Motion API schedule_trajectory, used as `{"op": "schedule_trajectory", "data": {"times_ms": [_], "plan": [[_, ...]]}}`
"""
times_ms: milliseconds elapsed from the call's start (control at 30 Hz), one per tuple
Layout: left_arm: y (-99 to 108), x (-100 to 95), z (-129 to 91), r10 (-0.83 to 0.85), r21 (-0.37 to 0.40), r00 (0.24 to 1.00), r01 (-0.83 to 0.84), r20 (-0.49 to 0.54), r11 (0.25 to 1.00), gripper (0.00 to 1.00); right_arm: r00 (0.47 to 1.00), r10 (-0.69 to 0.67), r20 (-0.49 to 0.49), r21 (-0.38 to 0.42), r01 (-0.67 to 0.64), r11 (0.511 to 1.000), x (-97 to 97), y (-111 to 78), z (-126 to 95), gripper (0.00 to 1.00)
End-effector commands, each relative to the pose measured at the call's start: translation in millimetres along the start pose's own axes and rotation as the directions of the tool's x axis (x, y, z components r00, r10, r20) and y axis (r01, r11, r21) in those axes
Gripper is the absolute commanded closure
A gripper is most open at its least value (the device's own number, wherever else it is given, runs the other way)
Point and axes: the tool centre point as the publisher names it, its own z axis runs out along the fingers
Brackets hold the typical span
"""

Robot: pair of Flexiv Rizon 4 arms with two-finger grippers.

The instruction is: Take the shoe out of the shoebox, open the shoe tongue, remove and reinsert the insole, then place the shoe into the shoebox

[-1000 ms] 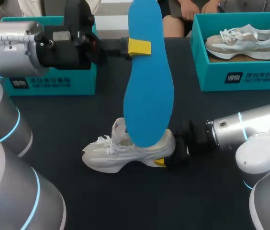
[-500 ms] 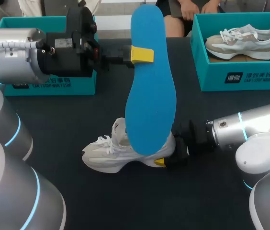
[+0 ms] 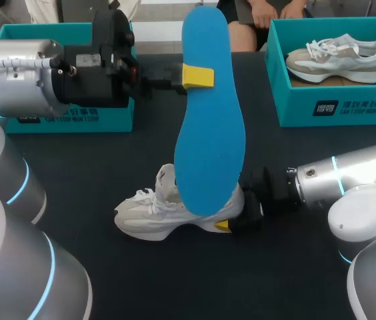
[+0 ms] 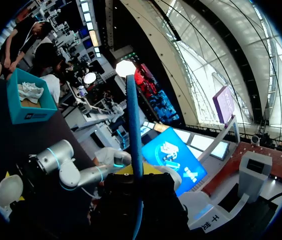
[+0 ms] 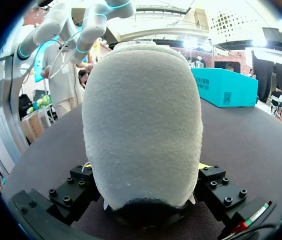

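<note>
The left gripper (image 3: 197, 76) is pinching the blue insole (image 3: 208, 147) upright above the white shoe (image 3: 149, 215), which the right gripper (image 3: 233, 213) is clamping at the heel on the table (image 3: 95, 167). Reinsertion is likely calling for a tilted, toe-first descent into the opening.

Silver arms (image 3: 15, 73), cyan rings (image 3: 338, 177), probably lit

Blue insole (image 3: 209, 113), white shoe (image 3: 168, 210)

The left gripper (image 3: 198, 77) holds the blue insole (image 3: 209, 133) upright above the white shoe (image 3: 155, 213), whose heel the right gripper (image 3: 233, 217) clamps.
</note>
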Motion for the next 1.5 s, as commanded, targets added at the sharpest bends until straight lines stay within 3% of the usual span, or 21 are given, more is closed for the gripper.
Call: {"op": "schedule_trajectory", "data": {"times_ms": [33,667,733,767,800,1233,1500], "plan": [[2,-0.2,0,-0.001,0.002,1.000,0.001,0.002,1.000,1.00,1.000,0.000,0.002,0.004,0.000,1.000,-1.1,-3.8,4,1.00],[2,-0.2,0,-0.001,0.002,1.000,0.001,0.002,1.000,1.00,1.000,0.000,0.002,0.004,0.000,1.000,-1.1,-3.8,4,1.00],[2,-0.2,0,-0.001,0.002,1.000,0.001,0.002,1.000,1.00,1.000,0.000,0.002,0.004,0.000,1.000,-1.1,-3.8,4,0.72],[2,-0.2,0,-0.001,0.002,1.000,0.001,0.002,1.000,1.00,1.000,0.000,0.002,0.004,0.000,1.000,-1.1,-3.8,4,0.49],[2,-0.2,0,-0.001,0.002,1.000,0.001,0.002,1.000,1.00,1.000,0.000,0.002,0.004,0.000,1.000,-1.1,-3.8,4,0.00],[2,-0.2,0,-0.001,0.002,1.000,0.001,0.002,1.000,1.00,1.000,0.007,0.018,0.016,-0.008,1.000,2.5,-0.9,-6,0.00],[2,-0.2,0,-0.001,0.002,1.000,0.001,0.002,1.000,1.00,1.000,0.028,0.014,0.076,-0.029,0.997,3.1,4.6,-15,0.00]]}}
